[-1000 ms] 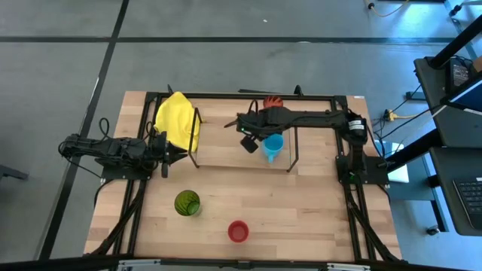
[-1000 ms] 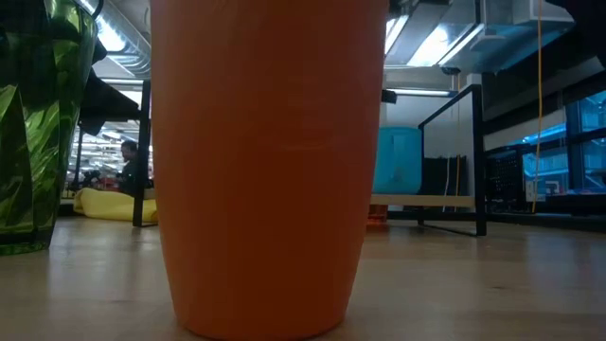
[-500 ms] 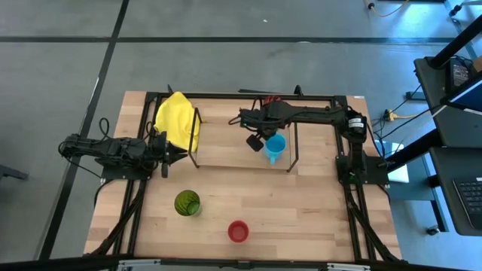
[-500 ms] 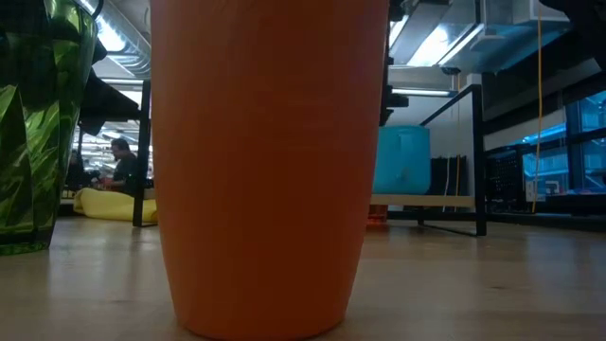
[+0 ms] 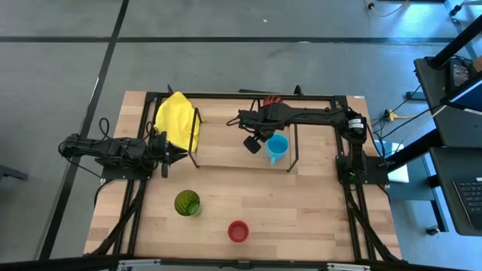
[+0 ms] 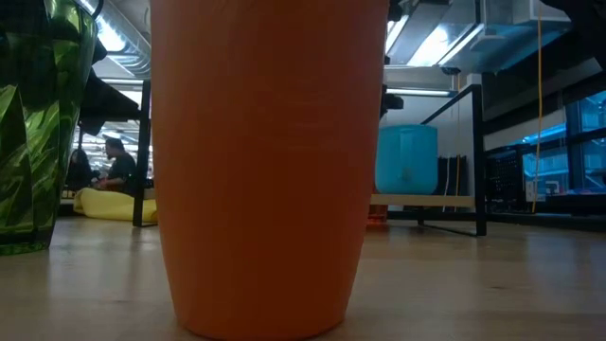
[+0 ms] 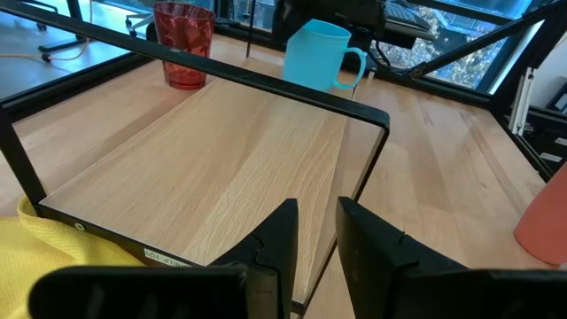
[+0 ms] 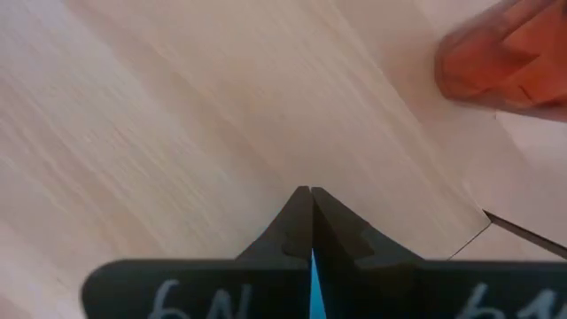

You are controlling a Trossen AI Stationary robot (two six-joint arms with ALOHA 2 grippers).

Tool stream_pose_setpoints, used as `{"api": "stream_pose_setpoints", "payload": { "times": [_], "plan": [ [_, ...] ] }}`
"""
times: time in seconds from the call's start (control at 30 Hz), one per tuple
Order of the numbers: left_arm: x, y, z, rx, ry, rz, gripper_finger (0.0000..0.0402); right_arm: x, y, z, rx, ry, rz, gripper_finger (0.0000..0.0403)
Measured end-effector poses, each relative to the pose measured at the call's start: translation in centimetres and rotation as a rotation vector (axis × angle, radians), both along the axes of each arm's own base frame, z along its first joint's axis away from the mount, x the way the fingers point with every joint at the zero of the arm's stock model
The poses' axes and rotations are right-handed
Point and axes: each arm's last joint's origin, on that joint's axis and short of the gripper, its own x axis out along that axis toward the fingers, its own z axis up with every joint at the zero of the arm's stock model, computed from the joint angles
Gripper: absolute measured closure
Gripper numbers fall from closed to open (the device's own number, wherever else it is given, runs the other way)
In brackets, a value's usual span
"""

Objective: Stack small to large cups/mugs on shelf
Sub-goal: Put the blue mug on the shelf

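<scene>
The light blue mug (image 5: 277, 147) stands upright at the right end of the shelf (image 5: 226, 147), its handle (image 7: 357, 66) toward the table's near edge. My right gripper (image 8: 310, 213) is above it, shut on a blue part. The orange-red tumbler (image 7: 184, 44) stands on the tabletop just beyond the shelf's far edge, partly under my right arm in the high view. The green tumbler (image 5: 187, 203) and the short red cup (image 5: 238, 231) stand on the near tabletop. My left gripper (image 7: 317, 252) waits by the shelf's left wire frame, narrowly open. My right gripper pinches a thin blue part of the mug (image 8: 312, 266) between its two fingers, coming from above and pointing down. The fingers hide which part of the mug it is. The mug is upright with its base at the level of the shelf board (image 6: 421, 200).
A yellow cloth (image 5: 178, 120) lies on the tabletop beside the shelf's left end, next to my left gripper. Black wire frames (image 5: 294, 147) stand at both ends of the shelf. The table's black frame rails run along its edges. A person sits in the room beyond (image 6: 115, 166).
My right gripper has moved a little toward the table's right edge, carrying the blue mug with it along the shelf toward the right wire frame. The mug has stayed upright.
</scene>
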Motion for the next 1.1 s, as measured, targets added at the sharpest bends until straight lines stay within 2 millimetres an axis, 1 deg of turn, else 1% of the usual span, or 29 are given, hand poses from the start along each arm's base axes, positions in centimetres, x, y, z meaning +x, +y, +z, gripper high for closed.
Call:
{"api": "stream_pose_setpoints", "payload": {
  "times": [0.13,0.23,0.33,0.4,0.53,0.63,0.83,0.97,1.1],
  "plan": [
    [0.0,0.0,0.0,0.0,0.0,0.0,0.0327,0.1,0.4,0.0,0.014,-0.001,0.02,0.0398],
    [0.0,0.0,0.0,0.0,0.0,0.0,0.0327,0.3,1.4,0.0,0.048,-0.005,0.094,0.0399],
    [0.0,0.0,0.0,0.0,0.0,0.0,0.0327,0.5,3.0,0.0,0.099,-0.013,0.148,0.04],
    [0.0,0.0,0.0,0.0,0.0,0.0,0.0327,0.6,4.1,0.0,0.134,-0.016,0.152,0.0401],
    [0.0,0.0,0.0,0.0,0.0,0.0,0.0327,0.6,6.7,0.3,0.157,-0.025,0.12,0.0401],
    [0.0,0.0,0.0,0.0,0.0,0.0,0.0327,0.6,8.0,0.4,0.118,-0.034,0.071,0.0401],
    [0.0,0.0,0.0,0.0,0.0,0.0,0.0327,-0.2,9.0,0.4,0.028,0.028,-0.027,0.0401],
    [0.0,0.0,0.0,0.0,0.0,0.0,0.0327,-0.8,9.6,0.4,0.028,0.071,-0.068,0.0402],
    [0.0,0.0,0.0,0.0,0.0,0.0,0.0327,-0.9,9.9,0.3,0.046,0.073,-0.1,0.0402]
  ]
}}
